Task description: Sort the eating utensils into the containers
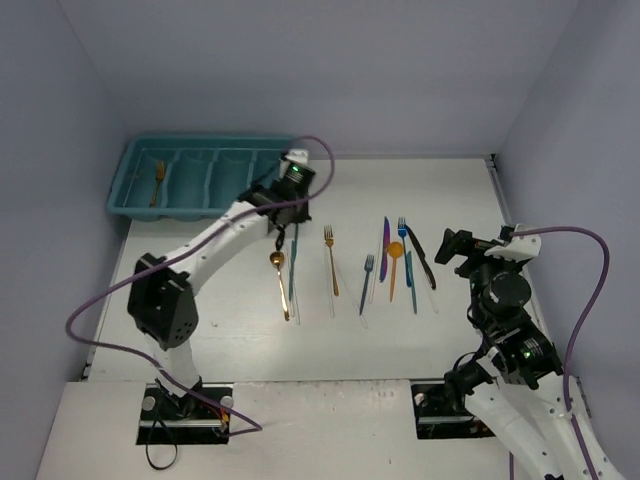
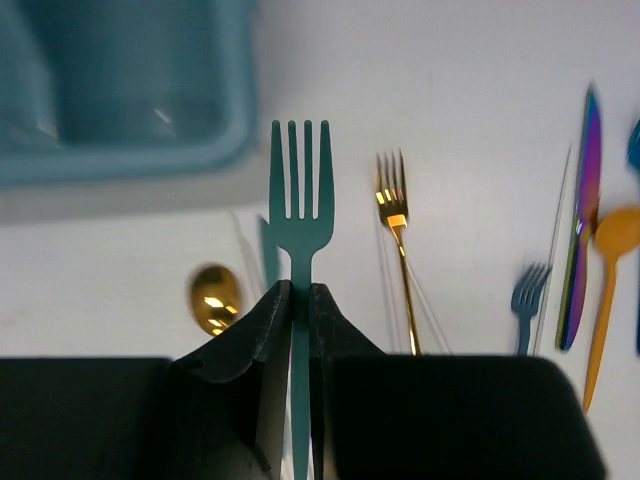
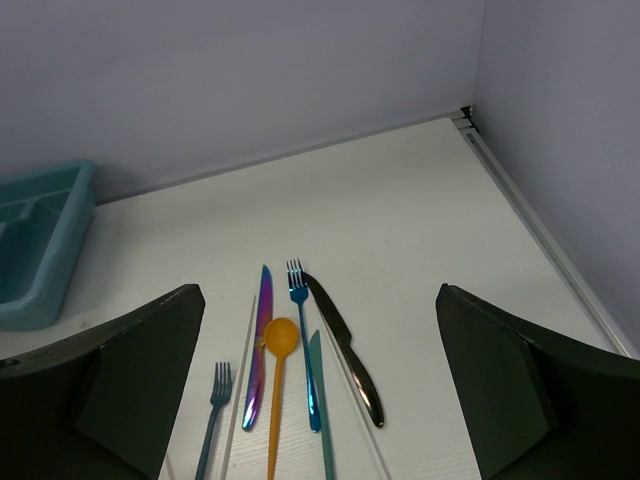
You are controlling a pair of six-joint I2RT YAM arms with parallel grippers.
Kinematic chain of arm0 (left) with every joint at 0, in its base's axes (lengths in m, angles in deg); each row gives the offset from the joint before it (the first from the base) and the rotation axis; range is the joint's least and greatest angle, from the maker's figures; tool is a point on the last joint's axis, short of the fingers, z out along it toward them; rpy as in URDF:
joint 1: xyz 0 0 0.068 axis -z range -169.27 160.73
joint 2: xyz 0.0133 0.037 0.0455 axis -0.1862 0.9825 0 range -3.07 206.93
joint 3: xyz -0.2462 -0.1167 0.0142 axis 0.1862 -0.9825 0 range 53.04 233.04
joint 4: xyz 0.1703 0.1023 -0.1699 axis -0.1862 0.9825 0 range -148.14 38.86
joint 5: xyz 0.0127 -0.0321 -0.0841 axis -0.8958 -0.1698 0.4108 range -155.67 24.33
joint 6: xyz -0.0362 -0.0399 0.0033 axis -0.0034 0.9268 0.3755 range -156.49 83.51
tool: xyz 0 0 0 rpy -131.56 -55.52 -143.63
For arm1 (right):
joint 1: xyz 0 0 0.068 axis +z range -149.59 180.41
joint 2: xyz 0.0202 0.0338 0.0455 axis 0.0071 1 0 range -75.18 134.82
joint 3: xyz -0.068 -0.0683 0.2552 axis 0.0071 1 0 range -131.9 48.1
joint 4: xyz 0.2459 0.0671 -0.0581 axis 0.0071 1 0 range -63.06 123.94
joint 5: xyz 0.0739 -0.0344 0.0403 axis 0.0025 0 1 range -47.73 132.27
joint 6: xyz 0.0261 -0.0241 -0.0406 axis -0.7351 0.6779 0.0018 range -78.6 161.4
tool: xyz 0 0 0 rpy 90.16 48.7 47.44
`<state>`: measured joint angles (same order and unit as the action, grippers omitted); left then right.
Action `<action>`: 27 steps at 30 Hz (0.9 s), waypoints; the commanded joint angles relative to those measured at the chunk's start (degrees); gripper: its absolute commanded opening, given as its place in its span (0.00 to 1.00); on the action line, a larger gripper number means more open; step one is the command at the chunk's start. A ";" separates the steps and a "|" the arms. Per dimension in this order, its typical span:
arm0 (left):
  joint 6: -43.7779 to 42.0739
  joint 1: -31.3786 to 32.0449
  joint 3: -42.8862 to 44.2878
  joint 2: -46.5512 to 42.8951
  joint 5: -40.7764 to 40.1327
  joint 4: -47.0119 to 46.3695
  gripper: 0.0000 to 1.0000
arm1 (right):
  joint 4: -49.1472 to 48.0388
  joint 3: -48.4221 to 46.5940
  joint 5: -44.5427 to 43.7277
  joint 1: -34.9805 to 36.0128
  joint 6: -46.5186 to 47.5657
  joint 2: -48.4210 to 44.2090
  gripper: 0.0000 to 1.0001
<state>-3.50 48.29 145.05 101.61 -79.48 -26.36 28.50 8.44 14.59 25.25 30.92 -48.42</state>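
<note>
Because the left gripper [image 2: 300,292] clamps the teal fork [image 2: 300,215] only across its slim handle, tines pointing toward the nearby teal cutlery tray [image 2: 130,155], the fork may pivot or slip during transfer, while the right gripper [image 3: 318,340] stands wide apart and empty.

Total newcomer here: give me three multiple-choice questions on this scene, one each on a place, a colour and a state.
1. Where is the tray? A far left corner; B far right corner; C near edge.
2. What colour is the fork in the left gripper? A orange; B teal; C black.
3. How is the right gripper? A shut tight; B gripping a cup; C wide open, empty.
Answers: A, it sits far back on the left; B, teal tines stick out of the grip; C, its jaws stand wide and hold nothing.
</note>
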 commanded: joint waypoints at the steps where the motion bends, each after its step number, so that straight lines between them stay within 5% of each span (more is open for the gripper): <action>1: -14.15 -14.14 5.90 -8.98 0.97 -1.67 0.00 | -3.67 0.11 -1.29 0.70 -0.28 0.60 1.00; 13: -29.64 -45.38 17.33 4.17 13.81 -15.75 0.00 | -2.77 0.63 1.37 0.73 -0.07 3.14 1.00; 27: -42.91 -50.21 34.91 27.04 6.52 -22.97 0.00 | -1.65 -0.68 8.43 0.73 0.46 10.75 1.00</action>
<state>-41.16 -1.45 175.11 128.67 -70.25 -41.75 29.55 9.10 20.93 25.64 30.94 -40.60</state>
